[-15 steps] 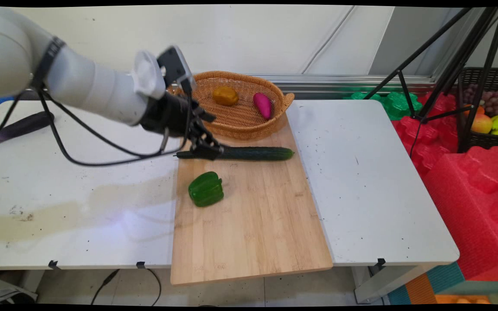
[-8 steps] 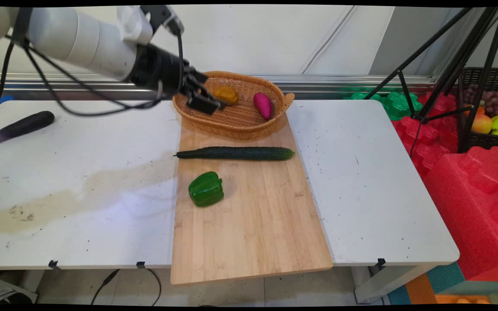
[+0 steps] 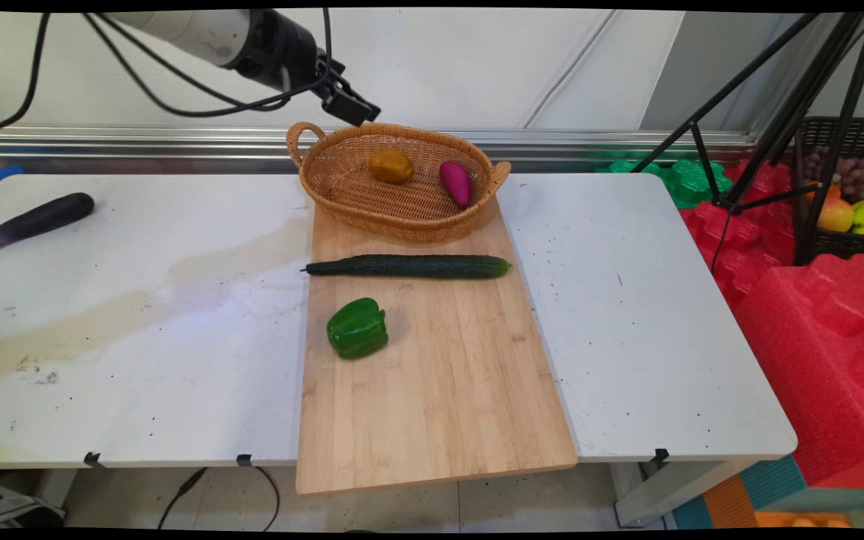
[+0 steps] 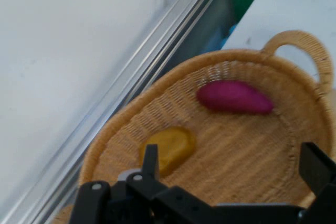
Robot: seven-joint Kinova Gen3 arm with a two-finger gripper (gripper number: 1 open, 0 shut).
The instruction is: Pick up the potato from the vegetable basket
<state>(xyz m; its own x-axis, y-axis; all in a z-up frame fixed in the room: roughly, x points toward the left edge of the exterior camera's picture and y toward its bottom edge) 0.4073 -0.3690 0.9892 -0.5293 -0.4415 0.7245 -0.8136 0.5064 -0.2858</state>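
The gripper (image 3: 353, 111) hangs empty above the far left rim of the wicker basket (image 3: 342, 187), its fingers spread apart. In the basket lie a yellow-brown vegetable (image 3: 391, 166) and a magenta one (image 3: 455, 182), apart from each other. On the cutting board (image 3: 432, 390) just in front, a cucumber (image 3: 409, 266) lies crosswise with a green pepper (image 3: 358, 328) nearer the camera.
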